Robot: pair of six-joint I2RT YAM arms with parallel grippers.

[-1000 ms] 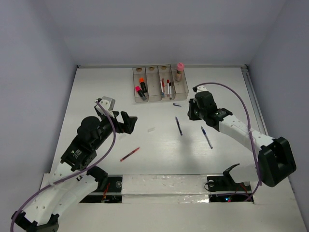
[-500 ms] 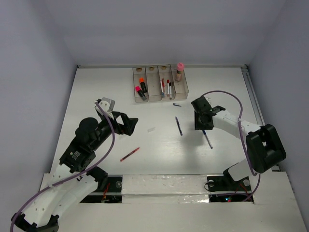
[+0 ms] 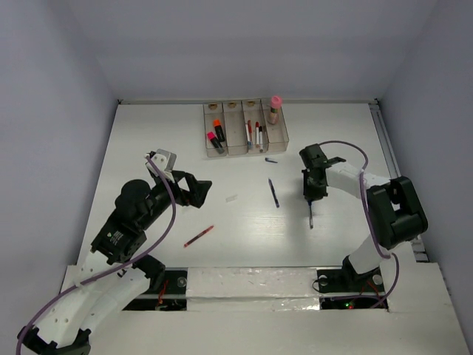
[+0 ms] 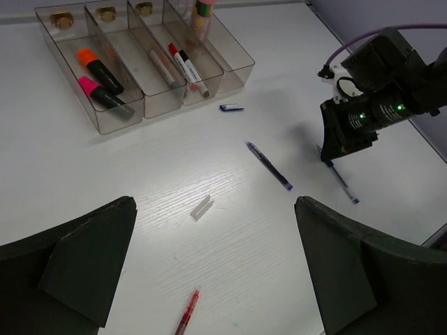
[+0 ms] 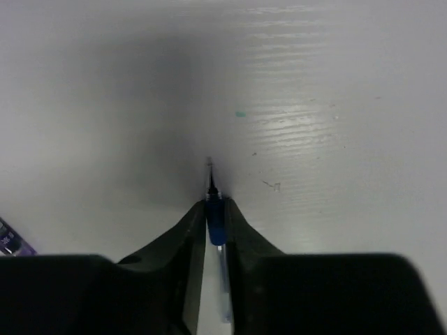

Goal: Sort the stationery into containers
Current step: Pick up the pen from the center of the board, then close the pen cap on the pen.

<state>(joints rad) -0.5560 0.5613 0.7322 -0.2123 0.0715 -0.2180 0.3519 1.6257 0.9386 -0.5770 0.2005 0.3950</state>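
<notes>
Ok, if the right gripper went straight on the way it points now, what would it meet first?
Probably the bare table. The right gripper is shut on a blue pen whose tip sticks out ahead, so that tip would meet it first; whether it already touches is unclear.

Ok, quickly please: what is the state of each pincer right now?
Left pincer: open, holding nothing.
Right pincer: closed on the blue pen.
</notes>
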